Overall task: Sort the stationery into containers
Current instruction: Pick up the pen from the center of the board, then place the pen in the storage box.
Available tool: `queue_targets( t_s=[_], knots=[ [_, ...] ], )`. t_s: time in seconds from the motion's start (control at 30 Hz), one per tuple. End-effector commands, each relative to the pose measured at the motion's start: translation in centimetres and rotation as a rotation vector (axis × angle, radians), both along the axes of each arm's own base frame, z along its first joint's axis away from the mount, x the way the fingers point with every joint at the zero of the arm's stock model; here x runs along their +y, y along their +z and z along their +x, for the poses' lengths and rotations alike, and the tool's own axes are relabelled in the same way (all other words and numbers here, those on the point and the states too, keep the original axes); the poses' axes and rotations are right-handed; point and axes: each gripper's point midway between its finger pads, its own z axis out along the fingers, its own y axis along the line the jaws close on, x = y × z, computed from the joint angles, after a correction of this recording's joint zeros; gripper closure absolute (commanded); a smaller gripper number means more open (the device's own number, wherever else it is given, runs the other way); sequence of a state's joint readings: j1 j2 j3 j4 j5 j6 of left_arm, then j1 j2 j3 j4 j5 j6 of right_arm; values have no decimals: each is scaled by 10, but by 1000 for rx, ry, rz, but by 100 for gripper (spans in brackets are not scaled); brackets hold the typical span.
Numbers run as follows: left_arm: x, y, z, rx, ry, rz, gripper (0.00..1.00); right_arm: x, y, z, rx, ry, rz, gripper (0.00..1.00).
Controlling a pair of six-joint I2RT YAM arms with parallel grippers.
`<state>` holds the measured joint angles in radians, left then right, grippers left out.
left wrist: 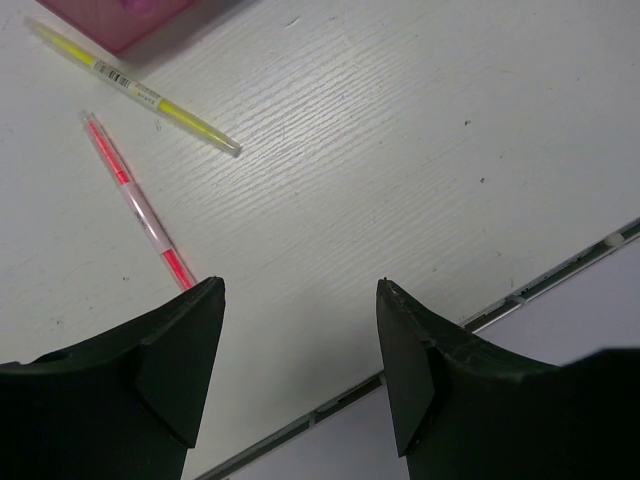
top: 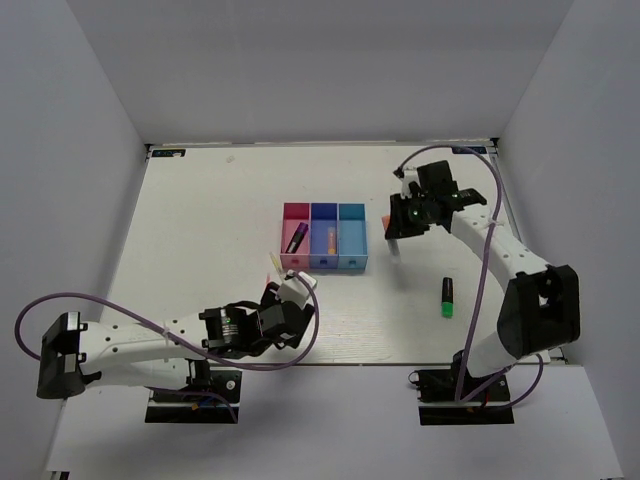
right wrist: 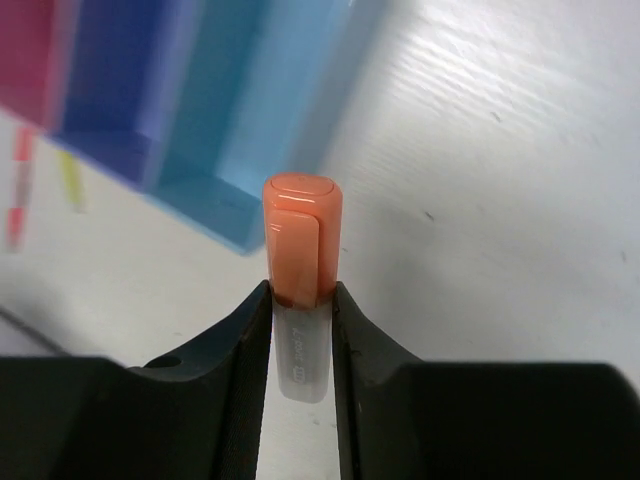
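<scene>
The short orange-capped marker (right wrist: 300,240) is pinched between the two fingers of the right gripper (right wrist: 300,290), which is clamped on its pale barrel. Its long axis runs in line with the fingers, and the orange cap sticks out past the fingertips, away from the wrist. From above, the cap shows just to the right of the teal bin (top: 351,238), near that bin's far corner.

The teal bin is the right-hand one of a joined row, with the blue bin (top: 323,238) in the middle and the pink bin (top: 296,238) on the left. A purple marker (top: 297,237) lies slanted in the pink bin. An orange pen (top: 328,238) lies lengthwise in the blue one.

On the table (top: 200,220), right of the bins, a black marker with a green cap (top: 447,297) lies with its cap toward the near edge.

Just in front of the pink bin, a yellow pen (left wrist: 140,92) and a red pen (left wrist: 135,200) lie slanted, close together but apart. The left gripper (left wrist: 300,290) hangs beside them with fingers spread, holding nothing; one finger hides the red pen's near end.
</scene>
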<state>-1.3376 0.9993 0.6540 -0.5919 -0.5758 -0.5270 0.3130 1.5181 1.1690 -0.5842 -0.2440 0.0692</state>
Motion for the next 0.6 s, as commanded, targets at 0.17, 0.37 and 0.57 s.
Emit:
queue_targets(
  t_s=[0.17,0.37,0.57],
  knots=[
    [3,25,3,-34,64,-56,28,104,80,22,-93,236,337,100],
    [7,33,1,-84,105,-52,28,168,82,66,-147,235,382,100],
    [8,36,-3,-107,116,-54,28,188,48,85,-153,187,312,93]
  ],
)
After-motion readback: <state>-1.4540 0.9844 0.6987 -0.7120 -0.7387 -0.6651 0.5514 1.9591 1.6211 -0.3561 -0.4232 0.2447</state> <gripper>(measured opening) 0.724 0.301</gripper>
